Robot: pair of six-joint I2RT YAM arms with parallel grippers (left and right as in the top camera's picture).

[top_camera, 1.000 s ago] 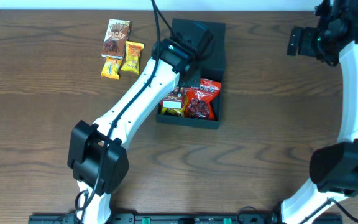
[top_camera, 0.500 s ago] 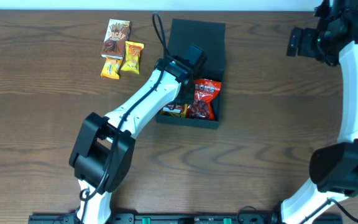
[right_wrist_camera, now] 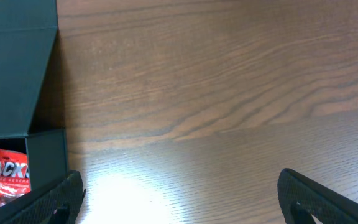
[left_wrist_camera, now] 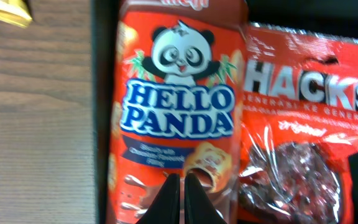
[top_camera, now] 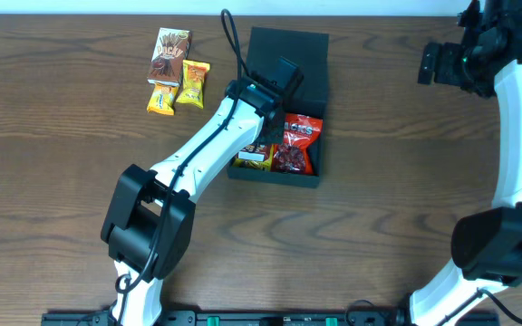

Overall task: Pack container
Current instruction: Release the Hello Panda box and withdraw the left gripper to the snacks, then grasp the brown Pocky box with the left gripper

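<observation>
From overhead, the matte black rectangular cardboard container (top_camera: pixel 275 177) is seen on the brown wooden table (top_camera: pixel 62 181), just beyond centre, its hinged flap lid thrown open toward the far edge. Two packs are laid side by side in its near end: an orange-red Hello Panda packet (top_camera: pixel 252 159) on the left, a glossy red Hacks bag (top_camera: pixel 299 143) on the right. The rest of the inside is partly hidden by the arm. The left gripper (top_camera: pixel 273 101) is hung over the box's middle, and the right gripper (top_camera: pixel 435 62) is parked well apart, off to the right. Outside, near the far-left corner, a brown packet (top_camera: pixel 170 54) and two yellow bars (top_camera: pixel 193 83) are yet to be packed. In the left wrist view, the jaws are seen pressed together with nothing between them, tips just over the panda packet; contact cannot be told. In the right wrist view, the jaws are spread wide and empty above bare wood, with the box's lid and one wall caught at the left. The box is judged light and fairly stiff, matte rather than slippery, its flap weak at the hinge. It is best taken by a side wall's rim, or by the lid's free edge for closing.
</observation>
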